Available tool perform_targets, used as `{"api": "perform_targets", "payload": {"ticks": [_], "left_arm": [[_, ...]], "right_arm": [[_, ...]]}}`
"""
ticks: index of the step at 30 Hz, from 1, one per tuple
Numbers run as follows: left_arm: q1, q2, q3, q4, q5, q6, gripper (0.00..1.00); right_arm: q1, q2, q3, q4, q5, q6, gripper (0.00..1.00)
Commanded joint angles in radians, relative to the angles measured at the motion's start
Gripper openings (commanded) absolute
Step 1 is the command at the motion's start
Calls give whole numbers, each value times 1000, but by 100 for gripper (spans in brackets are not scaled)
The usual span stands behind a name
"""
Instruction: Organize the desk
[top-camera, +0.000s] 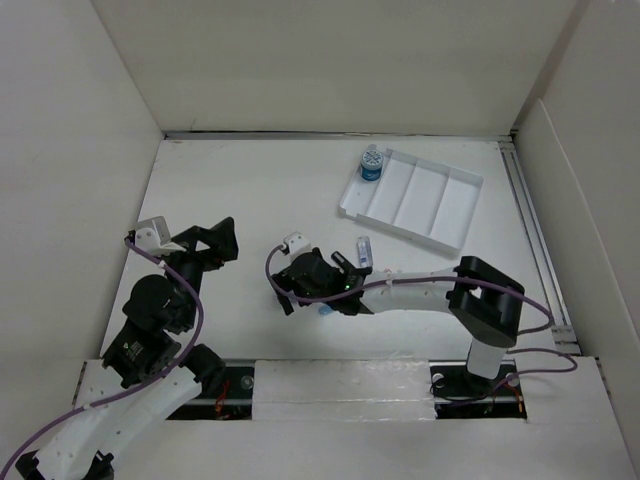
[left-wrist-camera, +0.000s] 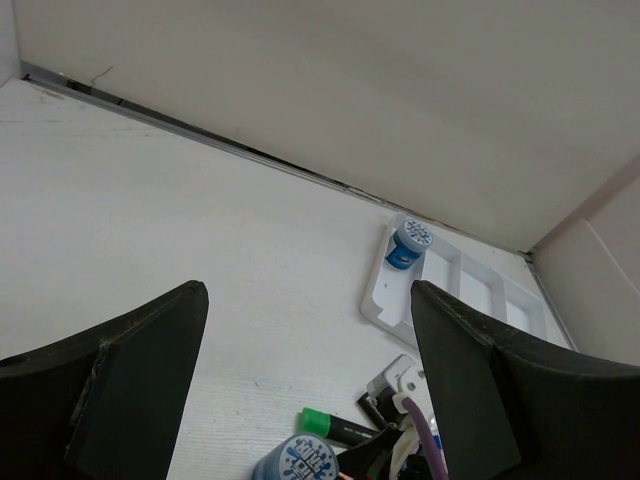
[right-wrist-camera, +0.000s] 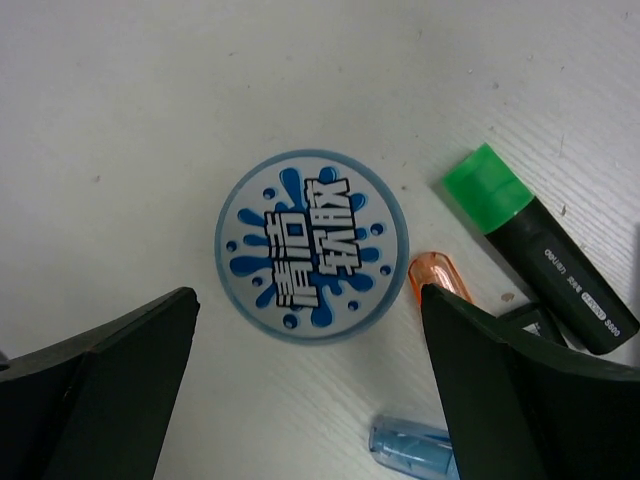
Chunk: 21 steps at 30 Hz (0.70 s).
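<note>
1. On the desk (top-camera: 250, 190), spread beneath both arms, a round tub (right-wrist-camera: 312, 245) shows blue splashes and bold Chinese characters.
2. White print on the green-capped highlighter (right-wrist-camera: 545, 250) we cannot read.
3. We see the left gripper (left-wrist-camera: 308, 295) and right gripper (right-wrist-camera: 308, 300) with jaws apart, empty.

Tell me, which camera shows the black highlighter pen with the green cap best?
The right wrist view: the black highlighter pen with the green cap lies close and sharp, cap and printed barrel both plain. The left wrist view catches it small at the bottom edge, partly hidden. The top view does not show it.
</note>
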<state>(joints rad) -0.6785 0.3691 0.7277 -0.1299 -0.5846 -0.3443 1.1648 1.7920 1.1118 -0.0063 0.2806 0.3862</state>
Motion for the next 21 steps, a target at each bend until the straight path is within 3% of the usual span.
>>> {"api": "perform_targets", "payload": {"ticks": [1, 6, 10, 12, 15, 21], "left_arm": [[4, -15, -7, 46, -9, 11, 79], [4, -27, -11, 44, -4, 11, 79], [4, -27, -8, 44, -3, 11, 79], [4, -27, -8, 47, -1, 11, 79], [4, -25, -10, 46, 6, 11, 79], [4, -25, -8, 41, 9, 10, 79]], "right_arm": [[7, 26, 104, 16, 75, -26, 98], [7, 87, 154, 31, 78, -41, 94], [7, 118, 186, 16, 68, -38, 64], [7, 93, 181, 15, 77, -33, 58], [-33, 14, 157, 45, 34, -30, 54], [-250, -149, 97, 193, -128, 34, 53]]}}
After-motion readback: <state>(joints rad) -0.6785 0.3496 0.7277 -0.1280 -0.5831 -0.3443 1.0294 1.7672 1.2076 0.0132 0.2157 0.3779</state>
